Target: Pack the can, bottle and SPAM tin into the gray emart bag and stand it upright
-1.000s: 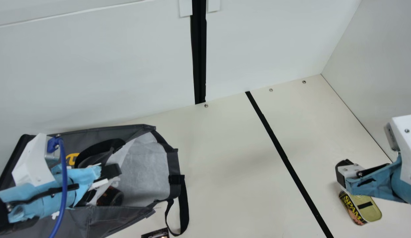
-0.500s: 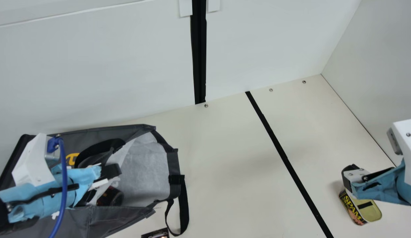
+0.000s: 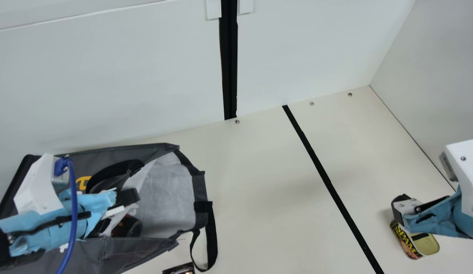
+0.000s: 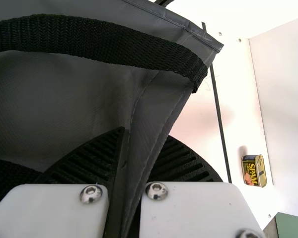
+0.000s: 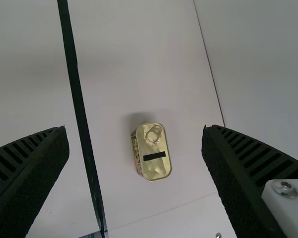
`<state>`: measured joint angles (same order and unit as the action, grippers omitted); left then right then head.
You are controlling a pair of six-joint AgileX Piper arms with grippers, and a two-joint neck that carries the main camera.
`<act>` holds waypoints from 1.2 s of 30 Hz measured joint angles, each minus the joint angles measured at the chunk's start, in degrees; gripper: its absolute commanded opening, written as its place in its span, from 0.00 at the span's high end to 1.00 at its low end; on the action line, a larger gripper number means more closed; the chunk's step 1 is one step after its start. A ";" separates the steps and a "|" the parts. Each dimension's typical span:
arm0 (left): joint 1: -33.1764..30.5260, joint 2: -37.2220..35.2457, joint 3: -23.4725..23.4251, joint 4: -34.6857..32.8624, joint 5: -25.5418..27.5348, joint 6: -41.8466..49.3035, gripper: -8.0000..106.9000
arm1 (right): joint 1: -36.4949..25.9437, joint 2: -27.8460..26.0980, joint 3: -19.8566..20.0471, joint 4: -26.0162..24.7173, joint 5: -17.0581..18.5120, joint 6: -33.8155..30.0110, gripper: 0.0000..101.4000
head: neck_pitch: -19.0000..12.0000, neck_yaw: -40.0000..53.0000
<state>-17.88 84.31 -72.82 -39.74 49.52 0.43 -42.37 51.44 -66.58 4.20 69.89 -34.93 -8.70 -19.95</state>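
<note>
My left gripper (image 3: pixel 124 201) is at the opening of the gray bag (image 3: pixel 122 255), which lies on its side. In the left wrist view, that gripper (image 4: pixel 126 168) is shut on a fold of the bag's edge (image 4: pixel 151 109). A dark round-ended item (image 3: pixel 130 226) lies inside the bag; whether it is the can or bottle I cannot tell. My right gripper (image 3: pixel 399 211) is above the SPAM tin (image 3: pixel 427 243). In the right wrist view the gripper (image 5: pixel 135 144) stands wide open, with the tin (image 5: pixel 154 153) below, between its fingers but not held.
Another dark item (image 3: pixel 179 269) sits at the main view's bottom edge, near the bag's black strap loop (image 3: pixel 211 243). A black line (image 3: pixel 328 182) crosses the table left of the tin. White walls (image 3: pixel 438 95) stand behind and at the right.
The right gripper has moved slightly down and right over the tin, then a little back to the left. The left arm, the bag and the tin have stayed in place.
</note>
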 measured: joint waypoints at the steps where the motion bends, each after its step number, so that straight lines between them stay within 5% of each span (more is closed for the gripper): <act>1: 0.00 0.00 0.00 0.00 0.00 0.00 1.00 | -0.13 0.04 0.25 0.00 0.00 -0.43 0.06 | 0.00 0.09; 36: 0.00 0.00 0.00 0.00 0.00 0.00 1.00 | -15.92 4.67 9.81 5.65 -0.12 -22.08 0.06 | 0.00 0.09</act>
<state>-17.88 84.31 -72.82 -39.74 49.52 0.43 -58.29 56.11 -56.77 9.85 69.77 -57.01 -8.70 -19.86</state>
